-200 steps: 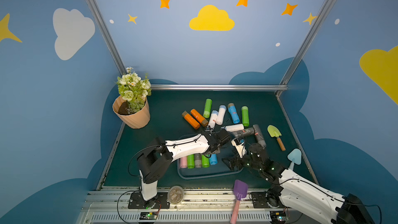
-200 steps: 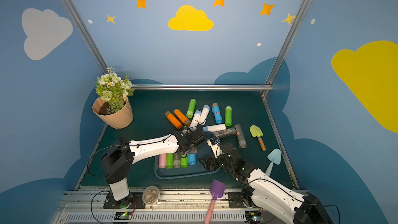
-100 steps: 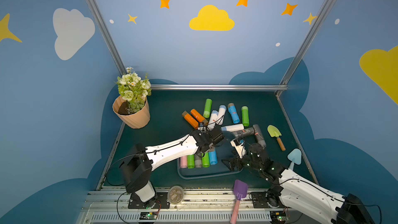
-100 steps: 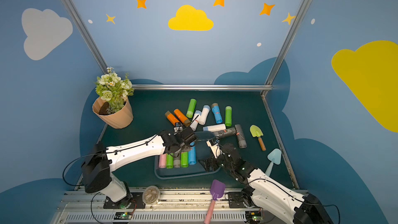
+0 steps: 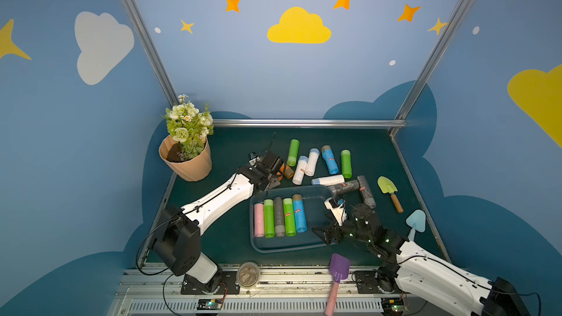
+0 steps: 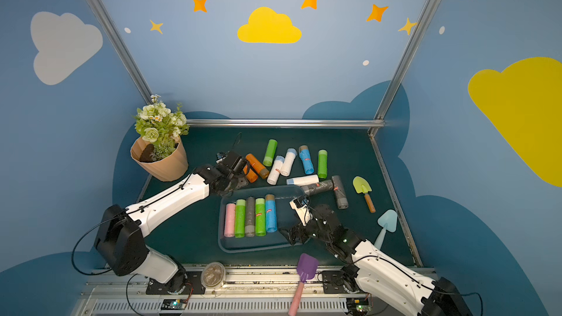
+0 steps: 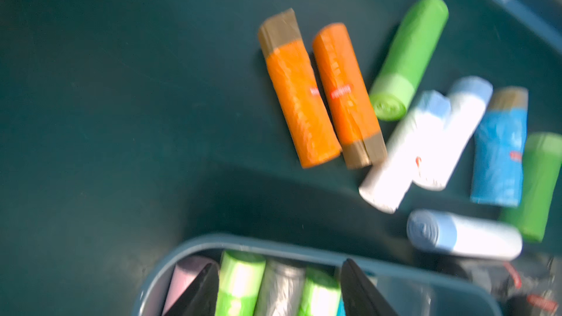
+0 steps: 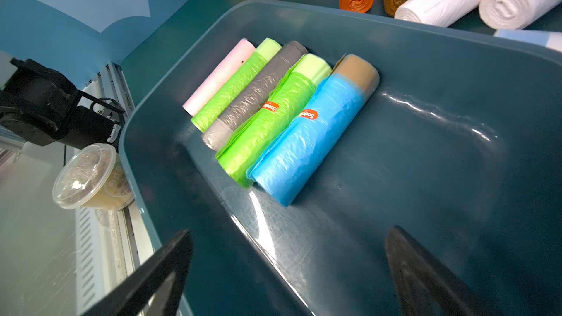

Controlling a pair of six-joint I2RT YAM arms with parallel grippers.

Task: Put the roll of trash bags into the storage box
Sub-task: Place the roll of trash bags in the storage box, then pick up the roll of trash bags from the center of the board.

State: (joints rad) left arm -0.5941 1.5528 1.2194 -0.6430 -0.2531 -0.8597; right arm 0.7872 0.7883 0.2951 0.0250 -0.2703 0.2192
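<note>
Left wrist view puts the left gripper (image 7: 279, 262) just past the far rim of the storage box (image 7: 273, 240). Its black fingers (image 7: 197, 293) are parted a middling way with nothing between them. It faces two orange rolls (image 7: 299, 98) that lie side by side, all but touching, on the mat (image 7: 121, 86).

I'd say the step is a reach for the next roll of trash bags. To do it well: widen the jaws and come down across the middle of the orange roll on the open side, away from the green roll (image 7: 407, 56). Then ease a finger into the thin seam between the pair without shoving its neighbour.

Five rolls (image 5: 279, 217) already lie in a row at the box's left end. The right half is bare, so the new one belongs beside the blue roll (image 5: 299, 214), parallel. Farther right, the right gripper (image 5: 327, 234) hangs at the box's near right corner, jaws spread full, holding nothing I can see.

A second ago the left gripper was over the box by the blue roll, jaws closer together; now it has backed out and swung to the orange pair. The right gripper has not moved.
</note>
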